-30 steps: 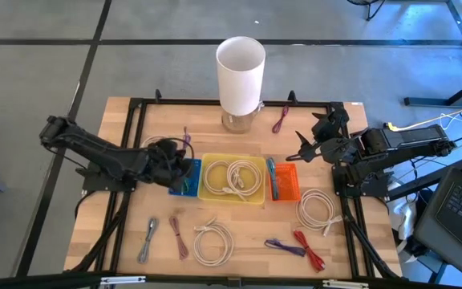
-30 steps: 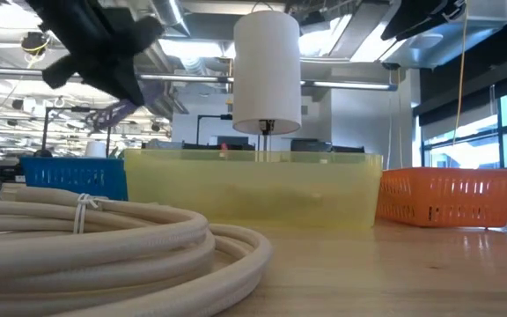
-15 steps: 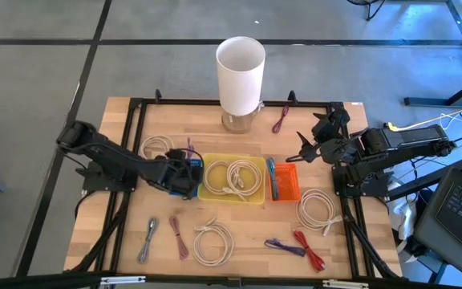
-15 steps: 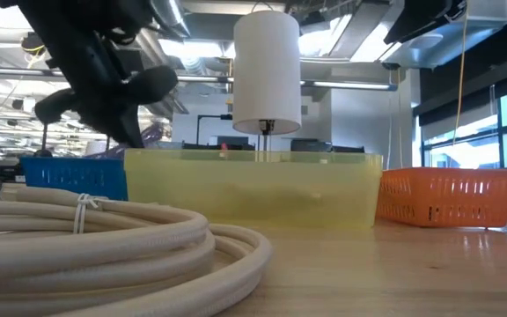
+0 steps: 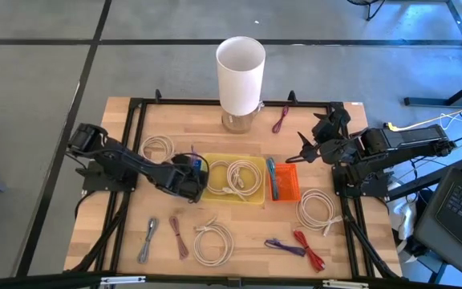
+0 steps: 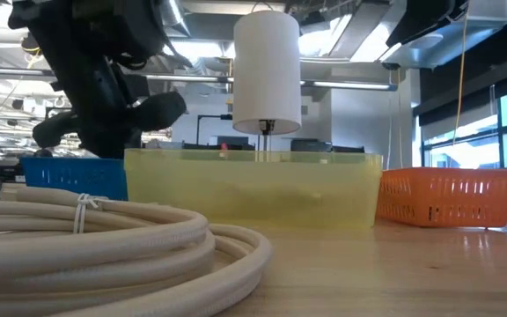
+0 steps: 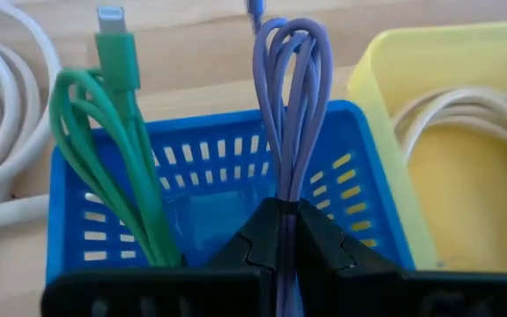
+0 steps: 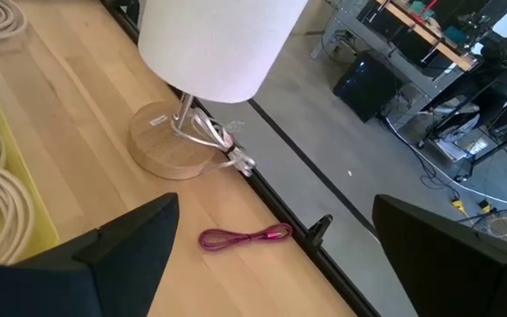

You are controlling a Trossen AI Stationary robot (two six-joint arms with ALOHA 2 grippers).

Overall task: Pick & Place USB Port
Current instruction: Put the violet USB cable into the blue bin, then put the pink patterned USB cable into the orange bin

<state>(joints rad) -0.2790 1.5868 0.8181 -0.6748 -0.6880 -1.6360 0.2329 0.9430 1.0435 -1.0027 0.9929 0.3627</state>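
Note:
My left gripper (image 7: 286,207) is shut on a coiled purple cable (image 7: 290,97) and stands over the blue basket (image 7: 192,123), which sits at the left end of the yellow bin (image 5: 233,198). A green cable (image 7: 113,132) lies in the blue basket, its loops leaning on the basket's wall and its connector reaching past the rim. In the low view the left gripper (image 6: 104,97) is just above the blue basket (image 6: 73,176). My right gripper (image 5: 307,148) waits open above the table's right side. My left gripper pinches the purple cable's bundled strands (image 7: 287,189) between its two fingers, several strands together. The fingers come from above, slanting down into the blue basket. The looped end (image 7: 290,40) reaches out past the fingertips toward the basket's wall; whether it touches the basket, I cannot tell.
The yellow bin holds a white cable coil (image 5: 243,177); an orange basket (image 5: 289,185) sits to its right. A white lamp (image 5: 241,72) stands at the far edge. White coils (image 5: 157,147) (image 5: 212,241) (image 5: 318,209) and small coloured cables (image 5: 148,239) (image 5: 310,249) lie on the wood.
My left gripper has moved toward the table's right and near edge and gone down, carrying the purple cable from high above the blue basket down to it. It has stayed shut. The right arm has kept still.

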